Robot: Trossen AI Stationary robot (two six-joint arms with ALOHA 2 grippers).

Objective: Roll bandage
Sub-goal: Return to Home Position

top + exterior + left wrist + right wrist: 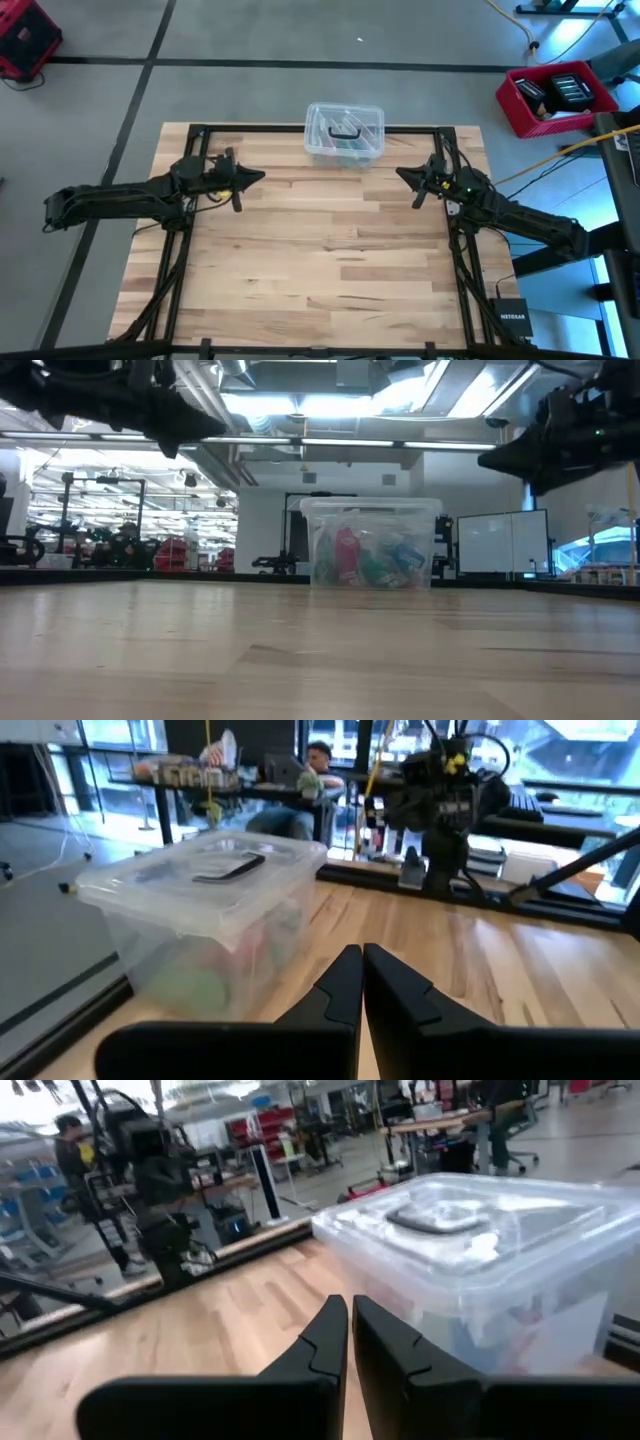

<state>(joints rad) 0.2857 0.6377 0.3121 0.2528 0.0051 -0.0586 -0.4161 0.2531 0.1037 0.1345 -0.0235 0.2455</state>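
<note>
Two dark arms hang above a pale wooden desk (320, 250) of jointed planks, one at each side, both pointing inward at a clear plastic box (344, 135) at the middle of the far edge; the left gripper (260, 178) and the right gripper (400, 175) each have their fingers pressed together on nothing, well off the wood in the low view.

The bandage (404, 559) is not out on the desk; I judge it to be the blue patch behind the box's clear wall, among red and green shapes, though the plastic blurs it too much to be sure.

The box is thin, glossy and slightly cloudy, with rounded corners and a flat lid carrying a dark handle (229, 869); it looks light enough to slide on the smooth, hard wood.

That is the risk as I see it: the box stands right at the far rim, against the black frame, and either arm sweeping wide on its way to rest could clip a corner and push it off; I cannot tell whether the lid is fully snapped down, so a knock might also pop it and spill the soft contents; a person sits at a table beyond the desk, clear of the arms.
</note>
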